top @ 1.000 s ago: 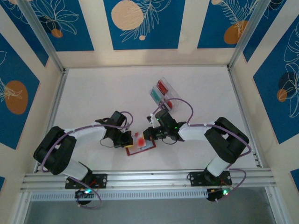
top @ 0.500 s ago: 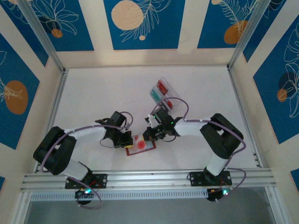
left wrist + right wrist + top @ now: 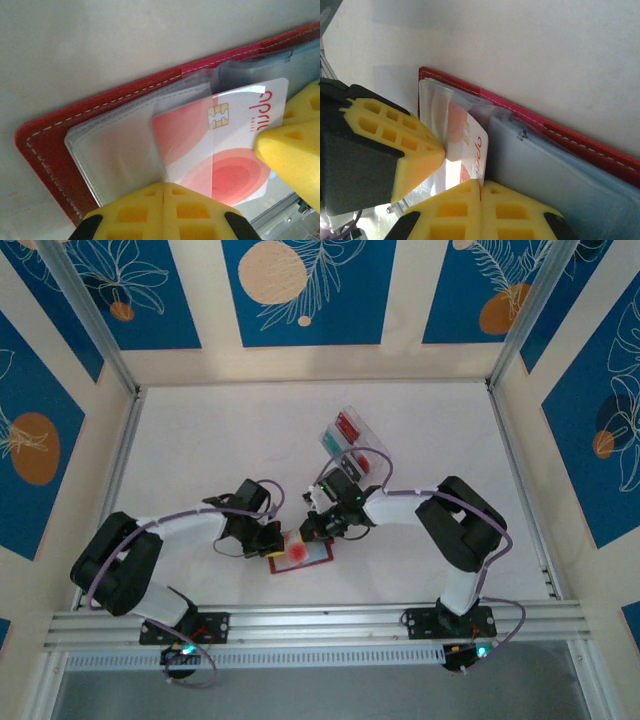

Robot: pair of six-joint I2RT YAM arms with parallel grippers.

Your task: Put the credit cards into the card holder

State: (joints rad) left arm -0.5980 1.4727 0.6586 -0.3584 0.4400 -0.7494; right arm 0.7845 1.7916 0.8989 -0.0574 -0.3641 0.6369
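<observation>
The open red leather-look card holder lies on the white table, near its near edge. A white credit card with pink circles sits halfway inside the clear pocket. Farther away, a clear plastic box holds a red card and a teal card; the rest of its content is hard to make out. The left gripper is pressed together on the pocket edge. The right gripper is pressed together at the card's end.

There were one open red stitched leather-look folding wallet, one white plastic chip card printed with red circles, one clear plastic compartment box, and four small coloured plastic cards in that box, two red, one teal and one black.
</observation>
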